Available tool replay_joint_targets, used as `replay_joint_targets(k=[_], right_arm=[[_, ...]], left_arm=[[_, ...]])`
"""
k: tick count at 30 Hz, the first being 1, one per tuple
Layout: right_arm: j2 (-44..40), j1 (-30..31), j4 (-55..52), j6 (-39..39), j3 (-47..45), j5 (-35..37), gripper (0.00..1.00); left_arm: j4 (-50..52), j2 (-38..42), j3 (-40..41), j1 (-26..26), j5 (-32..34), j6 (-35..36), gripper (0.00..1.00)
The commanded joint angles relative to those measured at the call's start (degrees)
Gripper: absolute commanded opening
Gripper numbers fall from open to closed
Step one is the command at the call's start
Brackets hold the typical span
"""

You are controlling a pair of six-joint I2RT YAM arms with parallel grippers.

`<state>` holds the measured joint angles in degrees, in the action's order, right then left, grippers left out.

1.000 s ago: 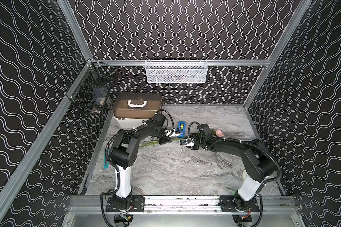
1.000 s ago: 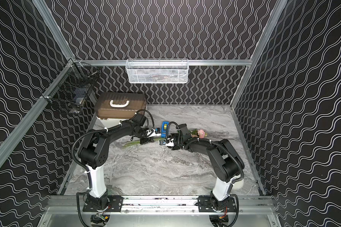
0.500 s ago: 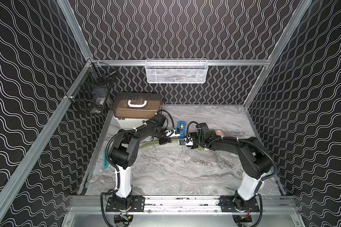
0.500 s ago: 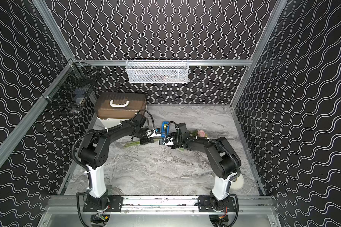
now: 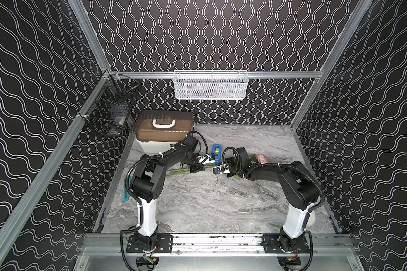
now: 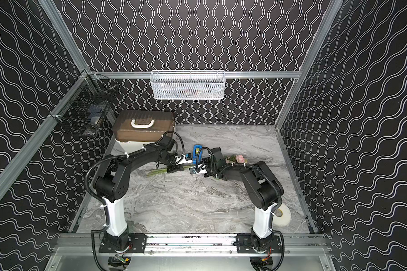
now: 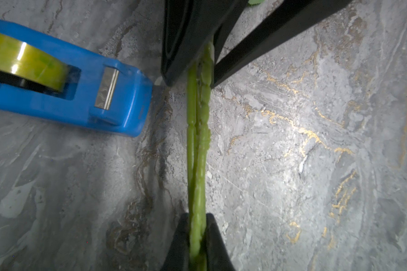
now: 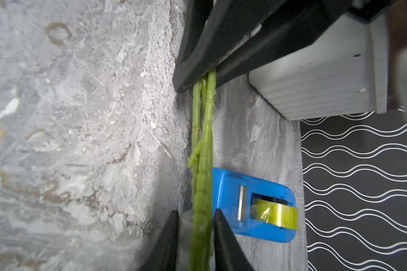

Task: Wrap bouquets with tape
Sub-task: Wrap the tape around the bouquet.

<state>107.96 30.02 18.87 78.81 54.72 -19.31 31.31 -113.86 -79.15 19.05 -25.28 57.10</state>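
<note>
Stretching across the grey marble table (image 5: 209,201), in front of the brown case (image 5: 150,133) at the back-left, the bouquet (image 5: 179,173) spans both arms, pink bloom (image 5: 261,159) on the right arm's side. The blue tape dispenser (image 5: 217,151) sits just beside the stems (image 7: 197,145), on their far side. Now the left gripper (image 7: 197,219) is clamped tight on those stems, while the right gripper (image 8: 196,217) straddles them, jaws narrow, a sliver of gap showing.

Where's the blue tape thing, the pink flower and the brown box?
Blue tape dispenser (image 7: 33,104): left wrist view, blue side wall.
Bouquet (image 5: 261,158): in a top view, pink bloom.
Brown case (image 5: 161,135): in a top view, lid front.
</note>
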Motion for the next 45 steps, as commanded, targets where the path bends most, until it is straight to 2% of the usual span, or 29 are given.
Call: replay_joint_targets(k=[1,4,6,7,10,11,14,17,25,31,32,34,37,38,39,41,43,45], right_arm=[[0.1,0.1,6.0,1.9,-1.1,0.3,0.17],[-0.6,0.6,7.0,3.0,-1.9,0.4,0.00],[-1.4,0.9,5.6,4.1,-1.9,0.5,0.00],[-1.8,0.9,5.5,4.0,-2.0,0.4,0.00],[-2.7,1.0,7.1,4.6,-3.4,0.3,0.00],[-2.9,1.1,7.7,5.1,-4.0,0.3,0.00],[-3.4,1.5,10.3,5.8,-5.6,0.1,0.00],[-3.7,2.2,12.9,6.5,-6.9,-0.5,0.00],[-3.9,3.2,17.1,7.6,-8.5,-1.1,0.00],[-3.8,3.3,19.1,8.6,-9.2,-1.0,0.00],[-3.9,3.4,19.6,8.2,-9.3,-1.0,0.00],[-4.5,3.5,19.0,7.1,-9.5,-1.3,0.00],[-6.4,3.5,14.3,5.2,-9.3,-1.9,0.00],[-7.1,3.5,13.2,3.6,-9.3,-2.0,0.05],[-8.2,3.5,12.3,1.8,-9.8,-2.0,0.25],[-10.5,3.5,13.1,-1.1,-12.1,-2.1,0.41],[-13.9,3.5,13.7,-4.7,-14.6,-1.7,0.49],[-18.6,3.5,7.3,-7.0,-14.9,-1.7,0.49]], left_arm=[[1.6,0.1,-0.7,0.1,-2.8,1.6,0.00],[2.1,-0.1,-1.0,0.1,-3.1,1.6,0.00],[1.7,-0.1,-1.1,0.1,-2.7,0.7,0.01],[1.8,-0.2,-1.1,0.1,-2.3,0.6,0.07],[1.5,-0.1,-1.1,0.1,-2.0,-0.3,0.36],[1.4,0.1,-1.0,0.1,-2.1,-0.5,0.43],[1.8,-0.2,-1.7,0.1,-2.3,-1.1,0.53],[2.5,-0.9,-2.5,0.1,-2.3,-1.4,0.55],[5.3,-3.0,-4.0,0.1,-2.3,-1.1,0.50],[7.8,-3.8,-5.9,0.2,-4.6,-1.2,0.29],[7.9,-4.0,-6.0,0.2,-4.4,-1.2,0.22],[7.5,-4.2,-6.1,0.1,-4.2,-1.7,0.00],[8.0,-4.3,-7.0,0.1,-4.9,-1.7,0.00],[7.2,-4.0,-6.9,0.2,-5.1,-2.0,0.00],[6.3,-3.5,-6.6,0.2,-5.2,-2.4,0.00],[4.3,-2.7,-5.7,0.2,-4.6,-2.9,0.00],[2.3,-1.9,-4.5,0.3,-4.3,-2.8,0.00],[1.2,-1.4,-3.5,0.5,-4.2,-2.5,0.00]])
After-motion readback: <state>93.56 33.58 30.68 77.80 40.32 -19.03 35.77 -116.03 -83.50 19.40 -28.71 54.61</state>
